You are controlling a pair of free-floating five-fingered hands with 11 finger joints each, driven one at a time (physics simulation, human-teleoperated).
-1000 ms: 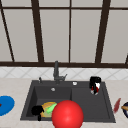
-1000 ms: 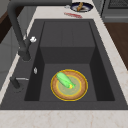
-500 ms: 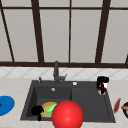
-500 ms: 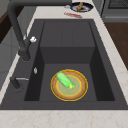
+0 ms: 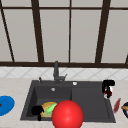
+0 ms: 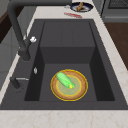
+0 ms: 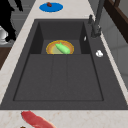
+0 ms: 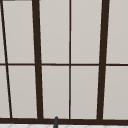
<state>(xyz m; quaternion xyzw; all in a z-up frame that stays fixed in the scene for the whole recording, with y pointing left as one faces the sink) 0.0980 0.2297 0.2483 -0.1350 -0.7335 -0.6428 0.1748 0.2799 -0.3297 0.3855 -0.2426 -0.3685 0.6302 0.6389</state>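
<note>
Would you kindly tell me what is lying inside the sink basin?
An orange-rimmed plate rests on the floor of the sink, with a green vegetable on it. The plate's surface beneath the vegetable is covered.

This was a simulated home kitchen. A dark sink point(image 6: 67, 40) with a basin and a draining board was set into a pale marble-look countertop point(image 6: 62, 118), and a dark faucet point(image 5: 56, 72) rose behind the sink. Behind the faucet ran a tiled strip and a large window point(image 8: 70, 60) with dark frames. A plate point(image 6: 69, 85) with a green vegetable point(image 6: 64, 79) lay in the basin.
</note>
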